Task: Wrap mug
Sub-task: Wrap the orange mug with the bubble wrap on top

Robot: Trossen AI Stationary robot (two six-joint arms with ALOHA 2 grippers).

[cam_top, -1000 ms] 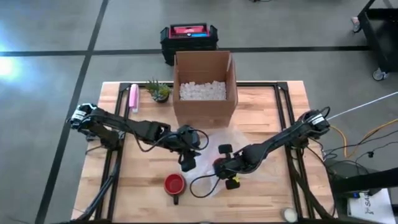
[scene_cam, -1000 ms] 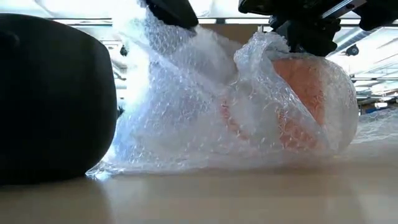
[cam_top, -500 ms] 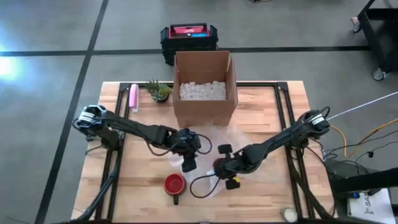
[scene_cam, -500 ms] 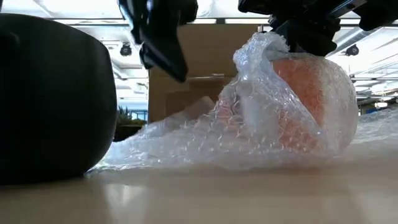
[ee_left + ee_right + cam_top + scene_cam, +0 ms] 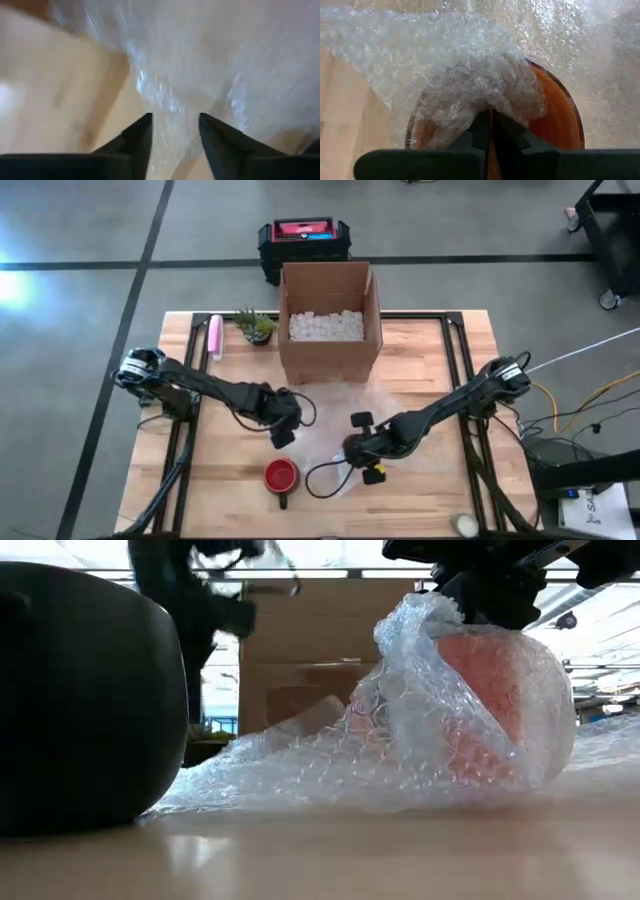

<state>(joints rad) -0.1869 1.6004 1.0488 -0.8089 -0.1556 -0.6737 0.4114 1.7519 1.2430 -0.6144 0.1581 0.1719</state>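
An orange mug (image 5: 555, 115) stands mid-table on a sheet of clear bubble wrap (image 5: 335, 425), and part of that wrap is drawn up over its mouth. In the low view the mug (image 5: 500, 680) shows through the wrap. My right gripper (image 5: 490, 131) is directly above it, shut on the wrap. My left gripper (image 5: 283, 436) hangs open above the sheet's left edge, holding nothing. The wrap's left part (image 5: 300, 760) lies slack on the table. My right gripper pinches a gathered bunch of bubble wrap (image 5: 485, 102) between its two shut fingers, over the mug's mouth near the rim. The fingers come from above, pointing down. The wrap drapes from the pinch over the mug's side, and the mug stays on the table.
A red mug (image 5: 280, 476) stands near the front edge, with a black cable loop (image 5: 325, 475) beside it. At the back stand an open cardboard box of white packing bits (image 5: 328, 320), a small plant (image 5: 256, 326) and a pink thing (image 5: 214, 337). A dark bulk (image 5: 80, 700) fills the low view's left.
My left gripper has let go of the wrap's left edge, which it held raised, and has drawn away toward the table's left edge. That part of the wrap has fallen and lies flat on the table. The right gripper and the covered mug have stayed where they were.
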